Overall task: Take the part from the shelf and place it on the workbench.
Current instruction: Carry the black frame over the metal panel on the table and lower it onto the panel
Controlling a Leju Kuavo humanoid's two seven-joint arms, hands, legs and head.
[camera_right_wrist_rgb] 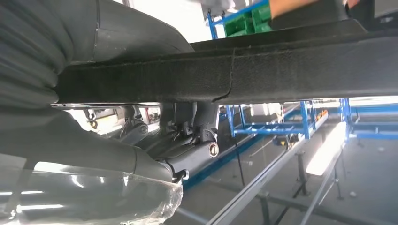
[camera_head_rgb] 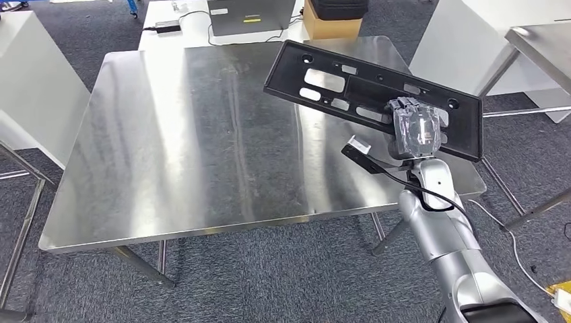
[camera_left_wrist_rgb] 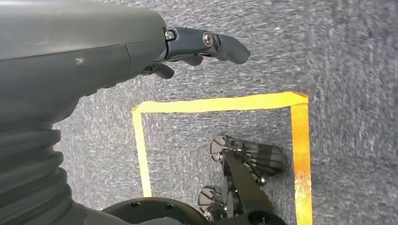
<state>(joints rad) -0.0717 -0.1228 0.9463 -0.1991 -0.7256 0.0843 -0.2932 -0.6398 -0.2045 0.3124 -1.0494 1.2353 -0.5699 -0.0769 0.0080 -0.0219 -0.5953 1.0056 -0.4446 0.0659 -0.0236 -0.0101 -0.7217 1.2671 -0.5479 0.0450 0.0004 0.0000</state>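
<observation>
The long black slotted part (camera_head_rgb: pixel 363 91) is gripped at its near long edge by the right robot hand (camera_head_rgb: pixel 415 129), fingers closed around it, tilted above the steel worktop (camera_head_rgb: pixel 188 134). The left robot hand (camera_left_wrist_rgb: pixel 141 56) hangs over grey carpet (camera_left_wrist_rgb: pixel 347 56), fingers loosely extended, holding nothing, above yellow floor tape (camera_left_wrist_rgb: pixel 220 104).

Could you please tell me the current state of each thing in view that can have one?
Black part: held by the right hand, tilted above the workbench, not yet set down.
Right hand: grips the part's near edge; wrapped in clear plastic.
Left hand: holds nothing, hanging over the carpet floor.
Workbench: bare steel top under the part.
Laptop: on the far table, whether open or closed cannot be told.
</observation>
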